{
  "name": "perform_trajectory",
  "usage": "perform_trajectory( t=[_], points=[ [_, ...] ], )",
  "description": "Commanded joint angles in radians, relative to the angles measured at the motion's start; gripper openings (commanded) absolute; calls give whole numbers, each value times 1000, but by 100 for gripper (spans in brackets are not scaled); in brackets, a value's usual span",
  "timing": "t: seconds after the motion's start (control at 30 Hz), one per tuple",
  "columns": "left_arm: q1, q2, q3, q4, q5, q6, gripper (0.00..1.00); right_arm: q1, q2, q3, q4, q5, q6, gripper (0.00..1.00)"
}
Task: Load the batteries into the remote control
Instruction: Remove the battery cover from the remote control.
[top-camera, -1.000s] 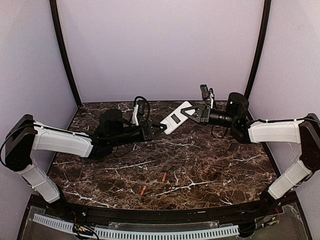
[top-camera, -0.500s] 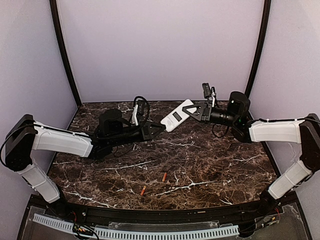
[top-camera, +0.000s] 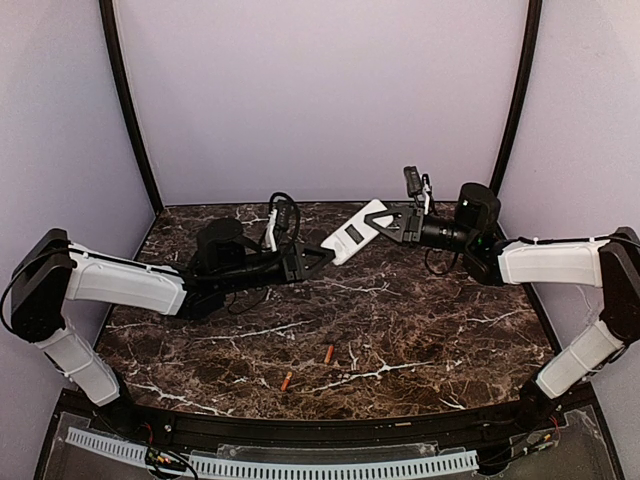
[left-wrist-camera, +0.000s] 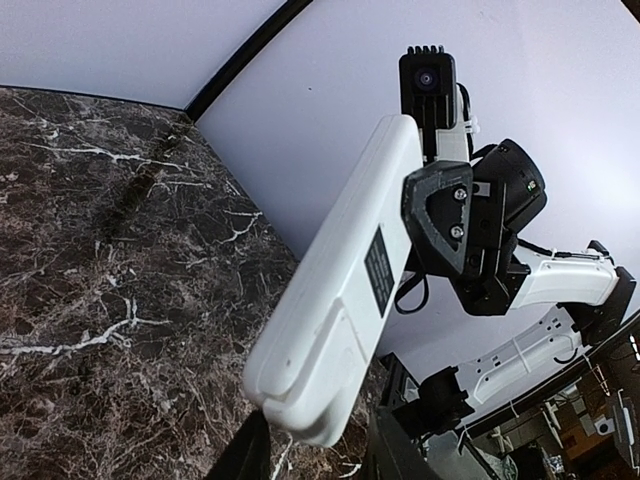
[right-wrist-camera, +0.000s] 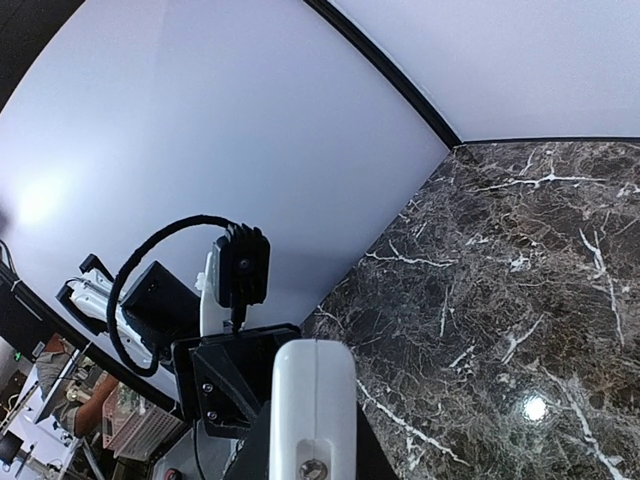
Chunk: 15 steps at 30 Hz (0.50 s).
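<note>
Step in hand: prep of the remote control (top-camera: 355, 232), not yet loading. Unit is held off the surface (top-camera: 450, 320) at back-centre, spanned between the two arms, white back w/ dark label (left-wrist-camera: 378, 270) facing the overhead cam. The cover plate (left-wrist-camera: 310, 370) appears seated at the end nearest the left arm, seam visible, so compartment judged shut. Both batteries (top-camera: 328, 353) (top-camera: 286, 381) lie loose on the surface near the front edge, close together but not touching, well apart from the remote and from both arms.

Right gripper (top-camera: 393, 222): fingers (left-wrist-camera: 440, 215) closed onto the far half of the remote, one pad flat against the white back. Judged to be carrying the unit.

Left gripper (top-camera: 318, 256): fingers (left-wrist-camera: 252, 452) straddle the cover end, opened about as wide as the body. Contact vs. a small gap: cannot tell; only the finger roots show at the bottom of the left wrist view.

Next move, as judged: right arm holds steady while the left takes the cover off. Needs a firm hold on the right side, else the remote twists or drops. After that the batts want picking up one at a time; small and round, likely to roll.
</note>
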Motion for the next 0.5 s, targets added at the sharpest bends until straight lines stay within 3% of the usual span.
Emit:
perform_trajectory(
  t=[0.0,0.47],
  points=[
    [-5,-3,14,47,36,-5,31,-1,-1,24,-30,22,-33,0],
    [-5,-13,12,55,39,-21,27,1,-12,26,-107,75,-94,0]
  ],
)
